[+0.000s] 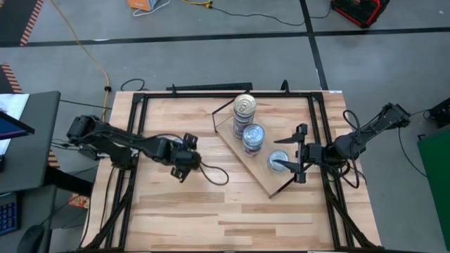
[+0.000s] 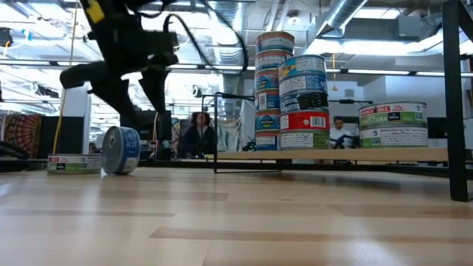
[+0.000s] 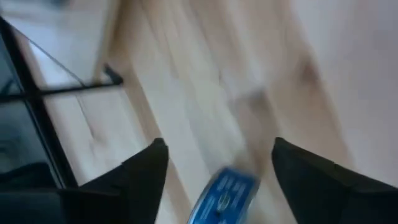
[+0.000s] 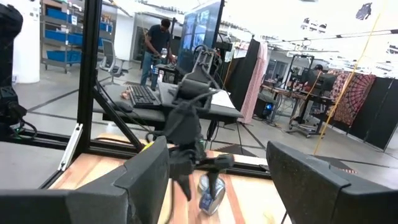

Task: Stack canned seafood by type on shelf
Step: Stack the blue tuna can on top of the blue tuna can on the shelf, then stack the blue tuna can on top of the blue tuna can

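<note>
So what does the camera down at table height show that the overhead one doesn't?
Only the low view shows the labels on the stacked tins, a blue tin standing on its edge under the left gripper, a flat tin lying beside it, and people in the room behind. Only the high view shows both arms whole, with the right gripper beside the shelf's lowest stack, and the floor around the table. Both show the shelf with three stacks.
</note>
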You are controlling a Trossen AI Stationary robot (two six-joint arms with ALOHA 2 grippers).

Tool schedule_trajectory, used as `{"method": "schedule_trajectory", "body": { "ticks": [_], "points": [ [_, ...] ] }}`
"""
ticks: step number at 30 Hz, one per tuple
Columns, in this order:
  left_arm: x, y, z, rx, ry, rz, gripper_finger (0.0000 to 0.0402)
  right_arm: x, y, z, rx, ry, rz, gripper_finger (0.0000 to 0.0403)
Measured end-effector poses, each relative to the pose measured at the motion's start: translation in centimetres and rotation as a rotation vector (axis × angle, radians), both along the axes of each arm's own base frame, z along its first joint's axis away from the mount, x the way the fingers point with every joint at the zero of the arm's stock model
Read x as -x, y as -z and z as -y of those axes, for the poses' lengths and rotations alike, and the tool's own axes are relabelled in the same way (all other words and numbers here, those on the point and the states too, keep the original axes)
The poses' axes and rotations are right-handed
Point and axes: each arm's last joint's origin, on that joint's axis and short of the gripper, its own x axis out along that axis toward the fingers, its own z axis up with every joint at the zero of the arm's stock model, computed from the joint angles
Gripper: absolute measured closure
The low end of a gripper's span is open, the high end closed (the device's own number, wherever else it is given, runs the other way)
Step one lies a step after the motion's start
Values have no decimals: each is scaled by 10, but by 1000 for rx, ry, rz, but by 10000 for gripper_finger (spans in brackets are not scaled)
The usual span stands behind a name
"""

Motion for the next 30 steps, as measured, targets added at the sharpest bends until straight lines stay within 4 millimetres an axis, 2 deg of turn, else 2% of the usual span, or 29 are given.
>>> {"method": "schedule_trajectory", "body": {
  "ticks": [3, 9, 13, 24, 27, 30],
  "points": [
    [3, 2, -18, 14, -14, -81, 109, -3, 1, 2, 1, 18, -2, 108],
    [9, 5, -43, 140, -68, -158, 118, -7, 2, 8, 1, 58, -7, 108],
    [12, 7, -51, 182, -64, -193, 125, -9, 3, 9, -6, 67, -10, 108],
    [20, 20, -57, 25, 95, -321, 129, -12, 4, 10, -10, 54, -14, 108],
    [19, 20, -58, 9, 95, -316, 152, -12, 4, 10, -9, 54, -16, 108],
    [18, 20, -58, 4, 104, -302, 197, -12, 4, 10, -8, 54, -16, 108]
  ]
}}
